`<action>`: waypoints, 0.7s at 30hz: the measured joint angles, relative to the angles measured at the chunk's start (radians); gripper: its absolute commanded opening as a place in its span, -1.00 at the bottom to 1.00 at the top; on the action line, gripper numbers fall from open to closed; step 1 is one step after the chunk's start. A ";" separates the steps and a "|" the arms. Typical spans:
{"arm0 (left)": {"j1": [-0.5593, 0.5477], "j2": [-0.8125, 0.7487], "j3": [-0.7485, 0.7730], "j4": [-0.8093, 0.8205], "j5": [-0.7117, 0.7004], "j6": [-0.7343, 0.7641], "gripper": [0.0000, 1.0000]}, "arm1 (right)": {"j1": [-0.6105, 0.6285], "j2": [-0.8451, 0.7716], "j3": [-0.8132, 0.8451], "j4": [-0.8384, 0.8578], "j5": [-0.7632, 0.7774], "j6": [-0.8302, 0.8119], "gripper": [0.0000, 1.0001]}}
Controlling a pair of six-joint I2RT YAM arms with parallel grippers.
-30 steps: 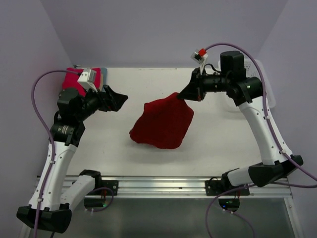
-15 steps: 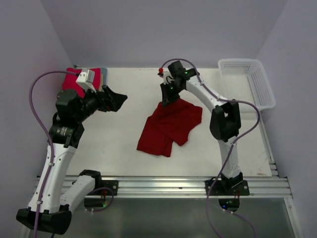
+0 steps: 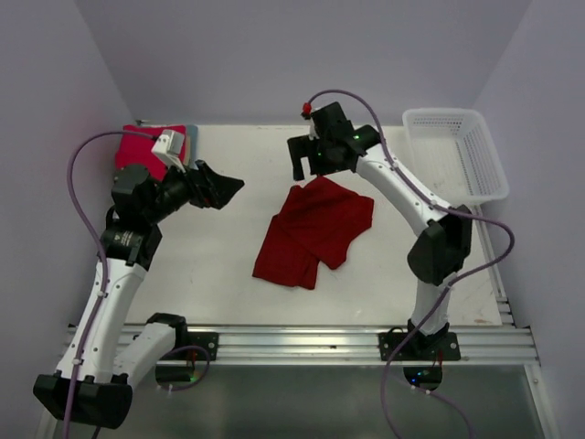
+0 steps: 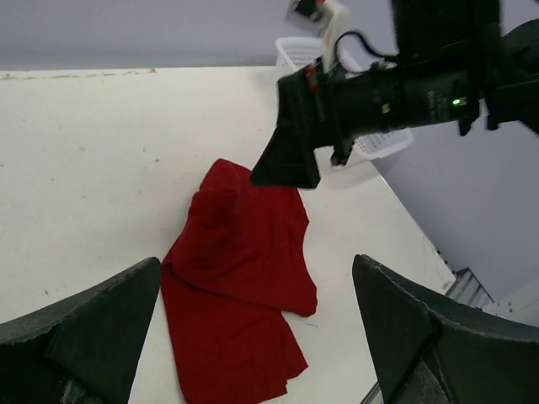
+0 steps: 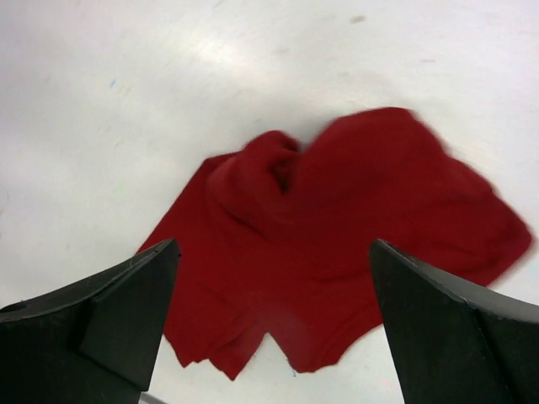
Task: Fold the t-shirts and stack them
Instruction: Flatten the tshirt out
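At the middle of the table [image 3: 210, 265], a dark crimson t-shirt [image 3: 315, 233] lies rumpled and doubled over on itself, one end bunched at the far side and a loose flap trailing towards the near left. The right gripper [image 3: 300, 169] hovers well above that far end, jaws wide apart and holding nothing. The left gripper [image 3: 228, 192] hangs to the left of the shirt and apart from it, also spread wide and empty.

The fold of this shirt looks barely begun: the cloth is down but not flat. The next move probably calls for the left gripper alone to reach for the shirt and draw it out smooth before any clean fold can be made. The bunched far end, as the right wrist view shows, is the part most in need of spreading.

At the far left corner, a folded pinkish-red t-shirt [image 3: 137, 151] lies with a blue-grey one [image 3: 191, 142] showing at its right edge, partly hidden by the left arm's wrist, which would have to clear it for stacking. A white mesh basket [image 3: 439, 114] stands at the far right, well apart from the work. Nothing lies between either gripper and the crimson shirt.
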 measured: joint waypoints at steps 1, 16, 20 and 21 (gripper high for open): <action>-0.001 0.010 -0.005 0.015 0.018 0.002 1.00 | -0.002 -0.045 -0.016 0.009 0.072 0.024 0.97; -0.642 0.692 0.294 -0.045 -0.389 0.426 0.96 | -0.008 -0.627 -0.198 -0.024 0.676 0.183 0.98; -0.728 0.896 0.400 -0.069 -0.519 0.507 0.95 | -0.008 -0.669 -0.227 -0.079 0.694 0.187 0.98; -0.744 0.940 0.424 -0.076 -0.547 0.525 0.95 | -0.008 -0.681 -0.230 -0.092 0.695 0.188 0.97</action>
